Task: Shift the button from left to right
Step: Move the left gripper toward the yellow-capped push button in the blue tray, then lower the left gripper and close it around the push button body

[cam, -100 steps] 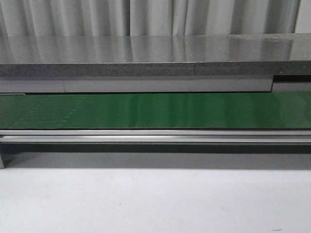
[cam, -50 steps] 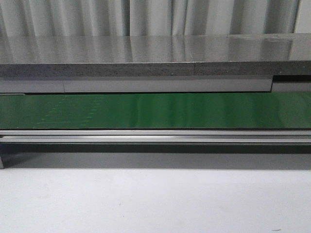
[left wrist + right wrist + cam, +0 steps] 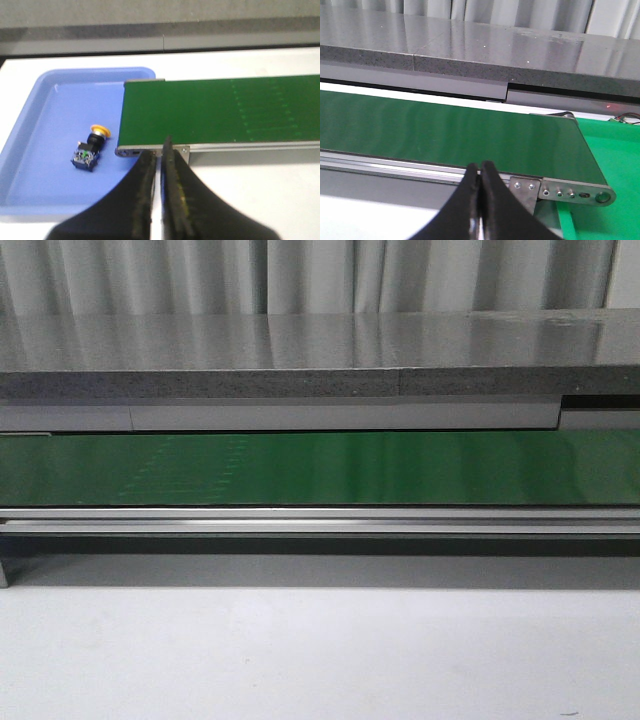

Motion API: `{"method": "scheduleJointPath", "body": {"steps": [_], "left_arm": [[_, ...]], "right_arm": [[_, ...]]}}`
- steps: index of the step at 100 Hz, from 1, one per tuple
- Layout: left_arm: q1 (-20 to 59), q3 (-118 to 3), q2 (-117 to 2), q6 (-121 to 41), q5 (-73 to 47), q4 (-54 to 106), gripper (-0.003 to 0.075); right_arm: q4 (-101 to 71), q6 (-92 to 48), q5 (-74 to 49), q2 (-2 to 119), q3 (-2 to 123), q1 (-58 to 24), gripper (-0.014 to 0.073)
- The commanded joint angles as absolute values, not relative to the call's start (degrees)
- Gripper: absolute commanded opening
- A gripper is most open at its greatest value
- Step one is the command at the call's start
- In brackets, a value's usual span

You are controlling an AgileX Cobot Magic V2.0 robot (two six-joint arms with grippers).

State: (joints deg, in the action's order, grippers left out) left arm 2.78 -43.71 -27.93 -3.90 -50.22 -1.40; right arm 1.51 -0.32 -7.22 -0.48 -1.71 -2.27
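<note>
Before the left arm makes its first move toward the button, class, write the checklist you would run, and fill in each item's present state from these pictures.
1. Button located: ok, it lies on its side in the blue tray.
2. Button free of obstructions: ok, nothing else shows in the tray beside it.
3. Left gripper ready to grasp: not ok, its fingers are fully closed and hold nothing; it must open.
4. Left gripper over the button: not ok, it sits by the end of the green belt, off to the tray's side.
5. Belt free to receive: ok for the stretches in view.
6. Right gripper empty: ok, shut on nothing.
</note>
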Motion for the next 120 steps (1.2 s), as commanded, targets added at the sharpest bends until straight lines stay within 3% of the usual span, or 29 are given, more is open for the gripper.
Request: {"method": "scheduleJointPath", "body": {"steps": [1,55,64,81,89,120], "left_arm": [[3.2,-47.9,-32.1,-3.5,-51.6,-0.7,0.0005],[3.2,-48.8,-39.8,-4.2,-55.2,-0.9,0.0016],[3.2,-48.8,-39.8,-5.0,-55.5,-0.8,0.0108],[3.2,-48.8,-39.8,-5.0,-55.5,-0.8,0.0509],[3.2,-48.8,-39.8,-5.0,-54.6,-1.1,0.0627],[2.9,-50.3,-40.3,-2.9,-54.4,-5.4,0.0645]], "right_arm": [[1.9,-0.4,-2.4,-1.5,-1.7,-2.3,-0.0068],[1.9,-0.4,-2.4,-1.5,-1.7,-2.3,-0.0068],[1.9,-0.4,-2.4,-1.5,-1.7,-2.3,-0.0068],[1.9,-0.4,-2.4,-1.5,-1.7,-2.3,-0.0068],[1.9,-0.4,-2.4,-1.5,-1.7,-2.3,-0.0068],[1.9,-0.4,-2.4,-1.5,-1.7,-2.3,-0.0068]]}}
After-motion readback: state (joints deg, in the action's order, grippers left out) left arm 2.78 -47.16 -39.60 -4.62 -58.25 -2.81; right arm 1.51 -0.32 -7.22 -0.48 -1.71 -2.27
